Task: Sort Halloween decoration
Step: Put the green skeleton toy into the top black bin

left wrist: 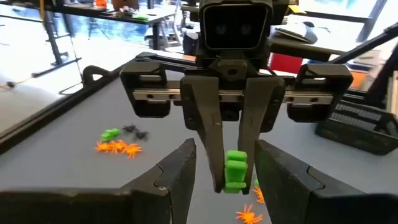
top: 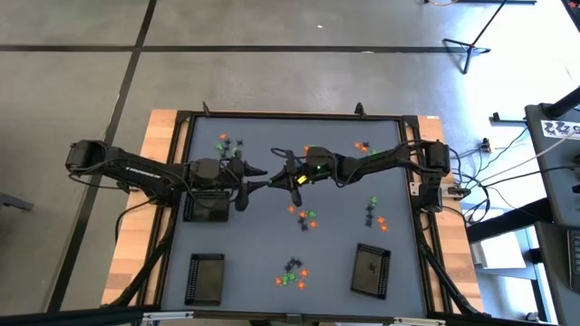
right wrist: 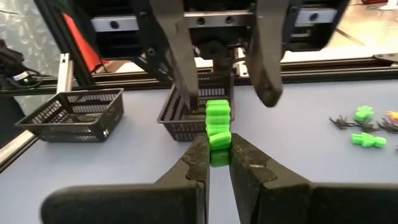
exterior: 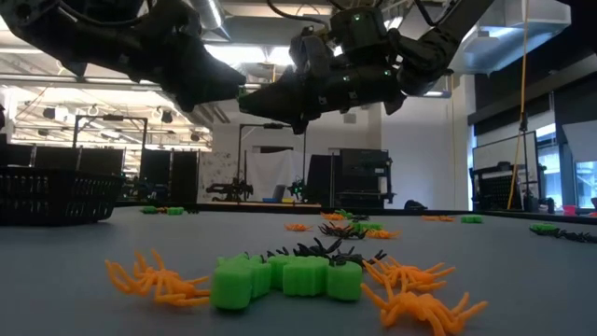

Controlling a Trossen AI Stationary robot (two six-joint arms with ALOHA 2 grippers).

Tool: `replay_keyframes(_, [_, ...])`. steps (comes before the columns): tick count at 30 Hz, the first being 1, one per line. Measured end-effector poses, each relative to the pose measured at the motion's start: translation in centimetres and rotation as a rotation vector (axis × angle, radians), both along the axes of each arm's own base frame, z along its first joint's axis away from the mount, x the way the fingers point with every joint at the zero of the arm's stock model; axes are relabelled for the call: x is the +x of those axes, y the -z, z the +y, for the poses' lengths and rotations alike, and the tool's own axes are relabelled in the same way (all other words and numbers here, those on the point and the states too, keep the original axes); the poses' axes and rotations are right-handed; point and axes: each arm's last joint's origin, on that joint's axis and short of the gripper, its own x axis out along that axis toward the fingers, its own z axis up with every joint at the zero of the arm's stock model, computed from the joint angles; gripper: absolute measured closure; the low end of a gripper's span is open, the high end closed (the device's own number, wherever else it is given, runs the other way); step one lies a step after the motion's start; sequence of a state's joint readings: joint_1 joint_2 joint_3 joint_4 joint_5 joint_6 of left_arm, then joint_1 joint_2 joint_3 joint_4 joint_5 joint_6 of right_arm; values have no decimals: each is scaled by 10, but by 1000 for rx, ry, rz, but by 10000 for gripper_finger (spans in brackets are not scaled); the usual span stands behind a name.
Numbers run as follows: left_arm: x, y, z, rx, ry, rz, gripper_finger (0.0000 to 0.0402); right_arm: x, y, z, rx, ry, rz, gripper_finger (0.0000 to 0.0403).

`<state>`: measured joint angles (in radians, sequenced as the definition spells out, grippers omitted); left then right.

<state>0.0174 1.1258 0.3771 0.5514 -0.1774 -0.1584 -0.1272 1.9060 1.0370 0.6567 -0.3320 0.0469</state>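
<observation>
**Green trinket pinched in mid-air between two claws**

Orange, green and black trinkets (top: 305,217) lie in small clusters across the grey surface (top: 254,235), with black mesh trays (top: 205,277) near its edges. Above the middle, both arms reach inward, tip to tip. The right claw (right wrist: 217,146) pinches a green trinket (right wrist: 217,124). The left claw (left wrist: 225,163) stands spread, a finger on each side of it.

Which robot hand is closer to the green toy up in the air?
Right. The right gripper is shut on the green trinket, pinching its lower end. The left gripper faces it, fingers open on either side of the trinket's top, not closed on it.
</observation>
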Motion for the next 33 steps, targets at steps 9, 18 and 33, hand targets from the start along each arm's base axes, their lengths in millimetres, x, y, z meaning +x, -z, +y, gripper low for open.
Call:
replay_keyframes(9, [-1,6,0,-44,-9,50,247,0,-1,1,-3,4,-7,365])
replay_keyframes(18, [-1,6,0,-43,-13,50,280,0,-1,1,-3,4,-7,365])
replay_keyframes(33, [-1,6,1,-37,-39,49,400,0,0,1,-6,12,-3,365])
